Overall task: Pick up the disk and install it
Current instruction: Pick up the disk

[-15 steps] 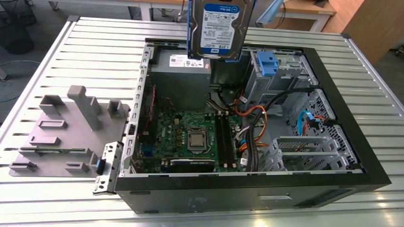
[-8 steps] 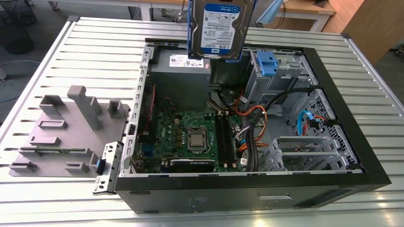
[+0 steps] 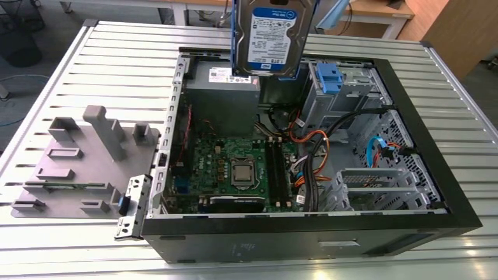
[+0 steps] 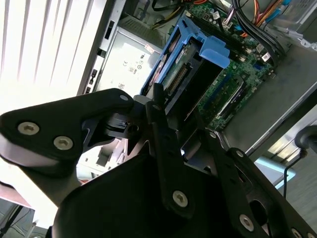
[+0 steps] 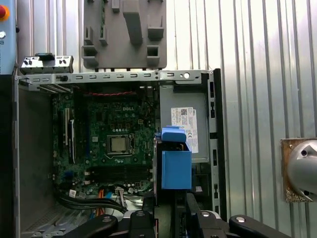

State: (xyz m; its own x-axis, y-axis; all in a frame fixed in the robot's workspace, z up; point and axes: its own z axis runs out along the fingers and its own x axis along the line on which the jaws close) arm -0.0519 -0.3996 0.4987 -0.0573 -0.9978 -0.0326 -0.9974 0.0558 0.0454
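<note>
The disk (image 3: 272, 38), silver with a blue-and-white label and blue side rails, hangs upright high above the far end of the open computer case (image 3: 311, 230). In the exterior view it is over the grey power-supply box (image 3: 221, 96). My gripper (image 4: 178, 106) is shut on the disk (image 4: 190, 74), with one black finger on each side of it. In the first wrist view I look straight down past the gripper (image 5: 171, 201) at the blue end of the disk (image 5: 176, 163), which is over the case beside the power-supply box (image 5: 185, 129).
The case lies open on a slatted metal table (image 3: 101, 70), showing the motherboard (image 3: 233, 169), loose cables (image 3: 311, 140) and a drive cage with a blue latch (image 3: 327, 79). A grey holder block (image 3: 86, 151) with upright posts sits at the exterior view's left.
</note>
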